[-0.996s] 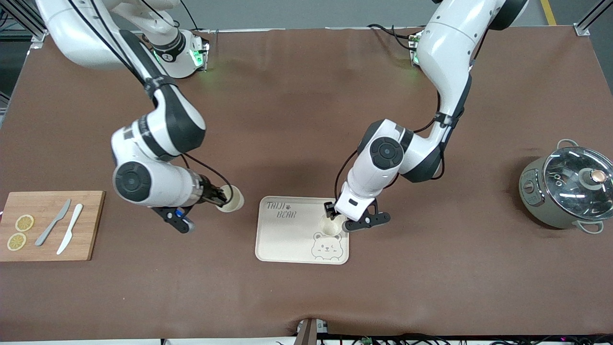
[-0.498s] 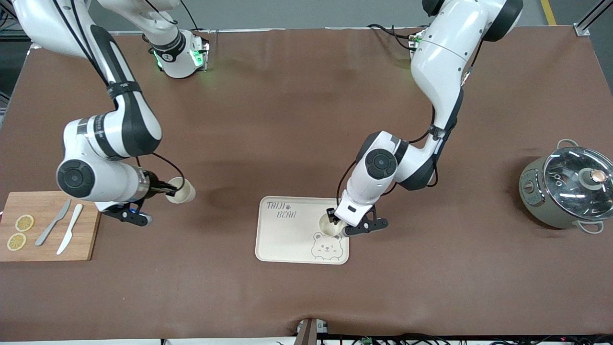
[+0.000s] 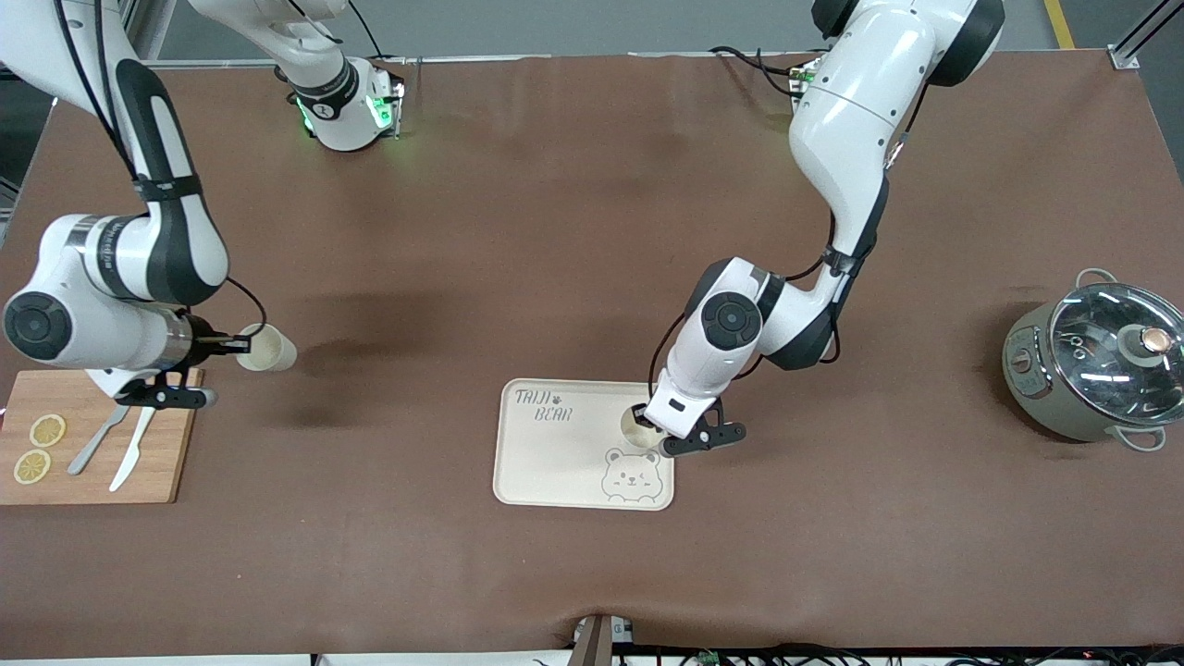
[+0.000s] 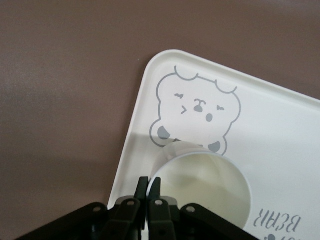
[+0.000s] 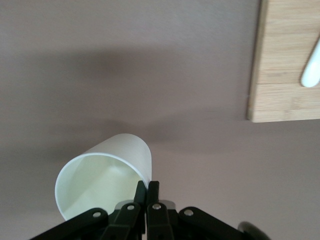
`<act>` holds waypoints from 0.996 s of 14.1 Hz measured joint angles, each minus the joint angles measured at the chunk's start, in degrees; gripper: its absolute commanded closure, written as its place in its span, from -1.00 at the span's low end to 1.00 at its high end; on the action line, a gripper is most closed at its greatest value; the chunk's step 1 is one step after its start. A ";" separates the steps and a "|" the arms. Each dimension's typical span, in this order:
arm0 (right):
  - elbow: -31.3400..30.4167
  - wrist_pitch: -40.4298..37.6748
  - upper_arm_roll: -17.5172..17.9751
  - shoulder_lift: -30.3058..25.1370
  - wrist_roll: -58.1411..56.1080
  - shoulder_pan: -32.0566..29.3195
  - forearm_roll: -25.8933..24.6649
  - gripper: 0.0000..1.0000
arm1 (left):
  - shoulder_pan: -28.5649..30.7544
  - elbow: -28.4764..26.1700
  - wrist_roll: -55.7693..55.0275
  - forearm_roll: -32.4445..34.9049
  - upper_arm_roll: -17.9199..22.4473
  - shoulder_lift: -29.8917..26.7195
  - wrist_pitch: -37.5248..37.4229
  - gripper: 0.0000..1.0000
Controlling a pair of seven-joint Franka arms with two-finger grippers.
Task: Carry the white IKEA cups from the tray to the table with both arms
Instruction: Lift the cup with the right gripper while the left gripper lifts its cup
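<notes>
One white IKEA cup (image 3: 635,428) stands on the cream bear-print tray (image 3: 555,462), just above the bear drawing. My left gripper (image 3: 645,416) is shut on its rim; in the left wrist view the cup (image 4: 207,185) shows with the gripper (image 4: 148,184) pinching its wall. The other white IKEA cup (image 3: 268,350) hangs tilted in the air over the brown table beside the wooden board. My right gripper (image 3: 242,345) is shut on its rim; in the right wrist view the cup (image 5: 102,177) shows with the gripper (image 5: 148,187) clamped on its wall.
A wooden cutting board (image 3: 88,435) with two knives and lemon slices lies at the right arm's end. A grey pot with a glass lid (image 3: 1096,365) stands at the left arm's end. The board's corner (image 5: 285,65) shows in the right wrist view.
My right arm has carried its cup away from the tray toward the cutting board. My left gripper has lowered slightly with its cup on the tray.
</notes>
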 measured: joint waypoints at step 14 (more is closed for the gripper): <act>-10.19 12.30 -1.15 -0.53 -2.76 -0.11 0.72 -1.00 | 4.91 1.60 0.07 2.01 0.70 -18.23 -25.04 1.00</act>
